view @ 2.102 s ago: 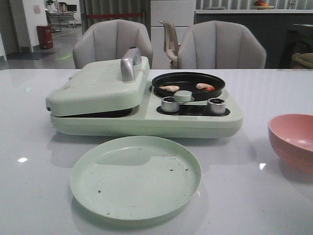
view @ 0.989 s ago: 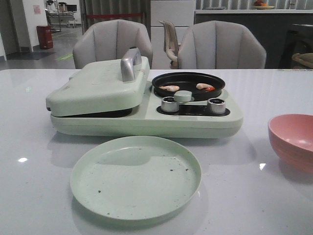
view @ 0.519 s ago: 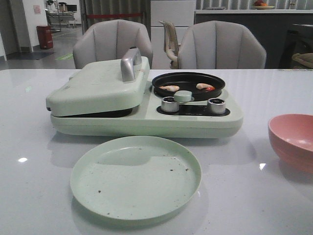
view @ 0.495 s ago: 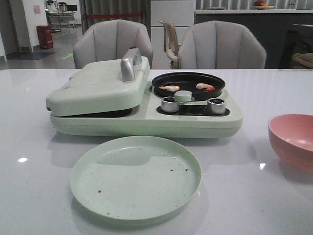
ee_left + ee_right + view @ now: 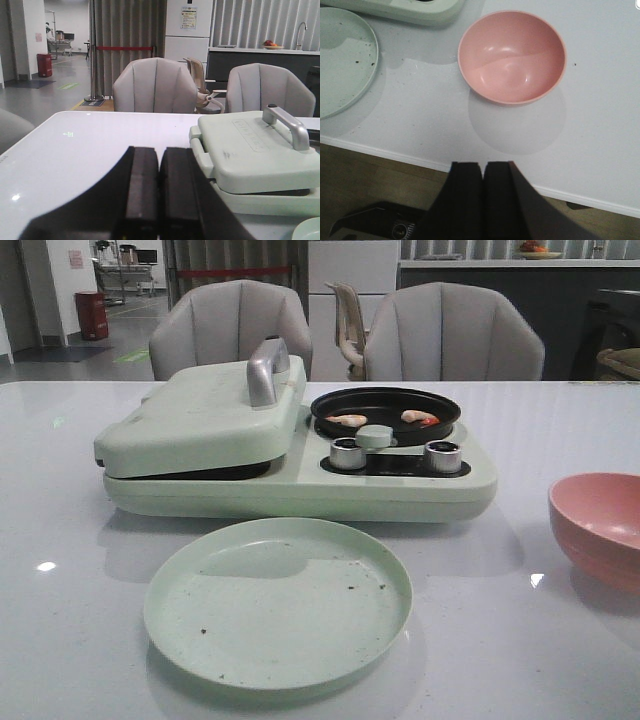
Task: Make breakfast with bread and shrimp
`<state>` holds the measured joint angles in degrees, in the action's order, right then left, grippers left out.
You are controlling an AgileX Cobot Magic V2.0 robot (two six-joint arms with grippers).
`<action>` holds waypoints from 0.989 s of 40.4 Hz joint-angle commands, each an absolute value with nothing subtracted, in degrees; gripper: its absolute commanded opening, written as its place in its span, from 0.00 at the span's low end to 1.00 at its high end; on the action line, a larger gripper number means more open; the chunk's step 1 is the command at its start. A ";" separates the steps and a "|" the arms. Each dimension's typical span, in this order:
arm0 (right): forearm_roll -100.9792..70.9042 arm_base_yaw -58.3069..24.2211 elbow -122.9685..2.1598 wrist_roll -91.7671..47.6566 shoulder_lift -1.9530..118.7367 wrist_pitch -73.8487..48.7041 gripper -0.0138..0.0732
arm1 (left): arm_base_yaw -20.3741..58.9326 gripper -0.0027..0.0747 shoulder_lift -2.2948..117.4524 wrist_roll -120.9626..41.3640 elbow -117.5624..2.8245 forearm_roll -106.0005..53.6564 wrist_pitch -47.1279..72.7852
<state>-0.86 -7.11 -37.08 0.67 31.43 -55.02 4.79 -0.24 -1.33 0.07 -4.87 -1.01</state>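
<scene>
We are holding both the left gripper [image 5: 150, 200] and right gripper [image 5: 483, 200] clenched and empty, the shrimp [image 5: 347, 420] lying in the black pan [image 5: 385, 405] farther across the table, seemingly nearer our right arm; no bread is showing.

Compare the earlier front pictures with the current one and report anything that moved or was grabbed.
Nothing visibly changed. The two shrimp lie in the black pan as before, the green lid stays down, and the green plate and pink bowl have not shifted. Neither arm shows in the front view.
</scene>
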 commanded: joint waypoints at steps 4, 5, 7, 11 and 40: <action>0.00 -3.19 -31.36 0.00 23.39 -38.24 0.20 | 4.62 0.16 -1.50 -1.20 0.51 -5.43 -6.32; 0.00 -2.53 -29.72 0.00 22.06 -33.92 0.20 | 4.62 0.16 -1.50 -1.20 0.51 -5.43 -6.32; 0.00 -1.41 -25.00 0.00 18.79 -26.07 0.20 | 4.62 0.16 -1.50 -1.20 0.51 -5.43 -6.32; -0.48 0.27 -16.28 0.00 11.91 -12.85 0.20 | 4.62 0.16 -1.50 -1.20 0.51 -5.43 -6.32; -1.80 1.15 0.60 0.00 -1.92 1.96 0.20 | 4.62 0.16 -1.50 -1.20 0.51 -5.43 -6.32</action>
